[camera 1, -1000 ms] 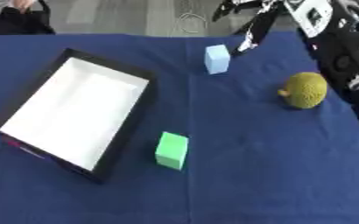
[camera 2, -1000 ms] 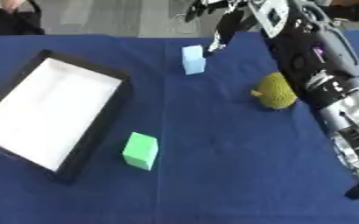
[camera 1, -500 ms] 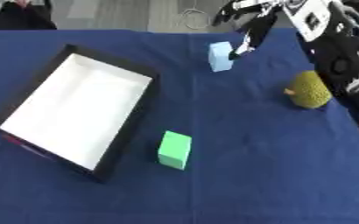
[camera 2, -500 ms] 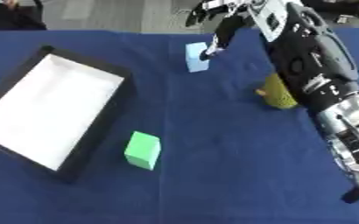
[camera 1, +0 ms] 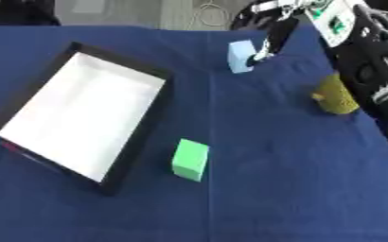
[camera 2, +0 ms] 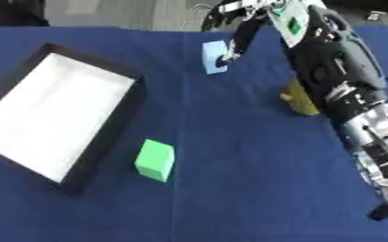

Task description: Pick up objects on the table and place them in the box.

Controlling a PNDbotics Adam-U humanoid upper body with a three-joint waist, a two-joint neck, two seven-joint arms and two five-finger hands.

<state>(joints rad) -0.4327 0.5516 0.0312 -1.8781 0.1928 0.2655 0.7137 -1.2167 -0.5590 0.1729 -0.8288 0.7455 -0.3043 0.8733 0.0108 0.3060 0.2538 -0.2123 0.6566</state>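
Observation:
A light blue block [camera 1: 240, 56] stands on the blue cloth at the far side. My right hand [camera 2: 240, 35] comes in from the upper right and hangs just above and to the right of it, open, its thumb at the block's right face, its curved dark fingers reaching over beyond the block. A green block [camera 1: 190, 159] lies near the middle. A yellow-green knobbly object [camera 1: 336, 93] sits at the right, partly hidden behind my right forearm. The box [camera 1: 141, 130], black-rimmed with a white inside, lies at the left with nothing in it. My left hand shows in neither view.
My right arm [camera 2: 355, 108] runs down the right side of the table. The blue cloth [camera 1: 255, 198] covers the whole table. Grey floor and a cable show beyond the far edge.
My right hand has dropped lower and closer to the light blue block, its thumb now at the block's right side. My forearm hides more of the yellow-green object.

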